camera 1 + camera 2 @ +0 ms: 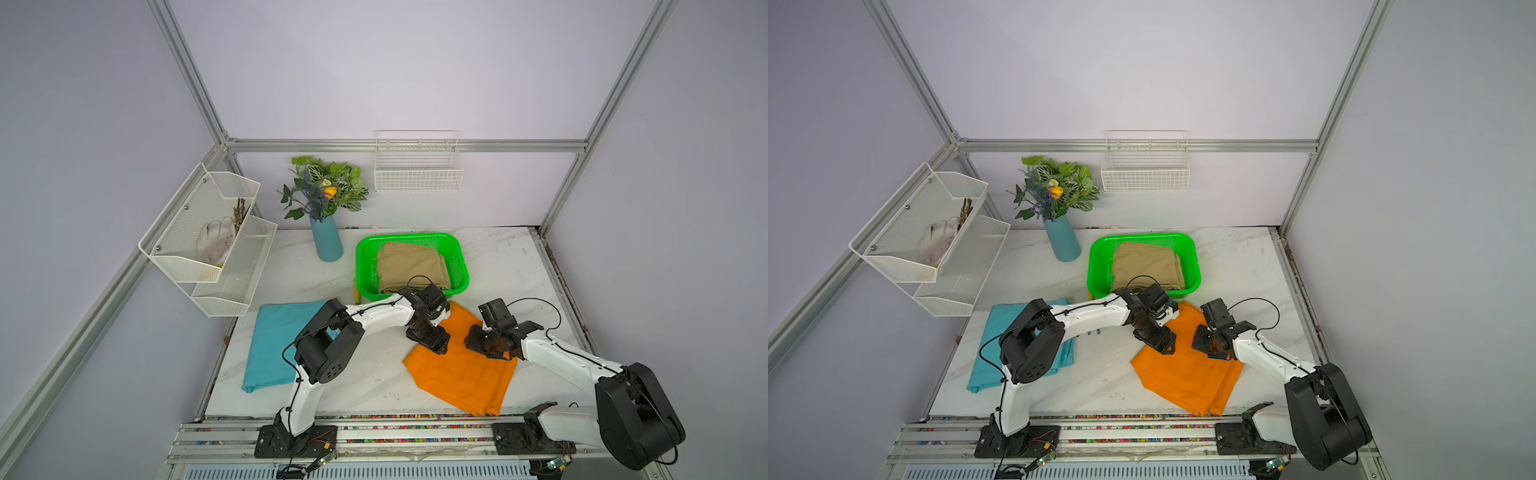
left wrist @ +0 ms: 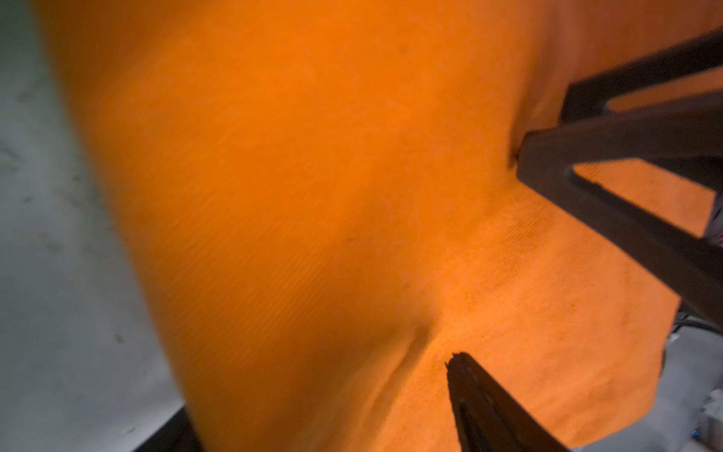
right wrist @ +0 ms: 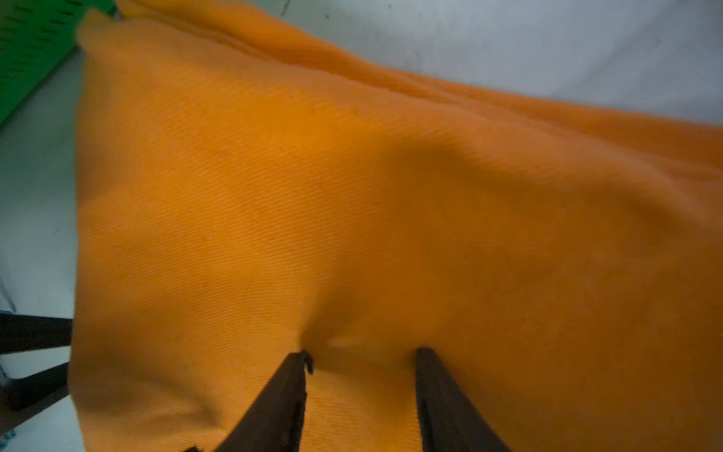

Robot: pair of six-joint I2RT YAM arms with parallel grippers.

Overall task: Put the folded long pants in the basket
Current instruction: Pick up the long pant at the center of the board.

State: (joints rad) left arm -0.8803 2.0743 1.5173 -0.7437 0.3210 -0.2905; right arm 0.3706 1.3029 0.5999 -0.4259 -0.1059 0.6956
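Orange pants [image 1: 457,374] lie on the table [image 1: 498,257], one corner just beside the basket [image 1: 365,266] (tan pants [image 1: 409,266] already inside). We see left gripper [image 2: 485,258] and right gripper [image 3: 364,356], jaws apart, tips pressing that cloth. Teal pants [image 1: 270,345] lie under the left arm.

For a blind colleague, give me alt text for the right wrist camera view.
The orange folded pants fill the view, the right gripper pressing its two parted fingertips into the cloth. A green basket shows at one corner.
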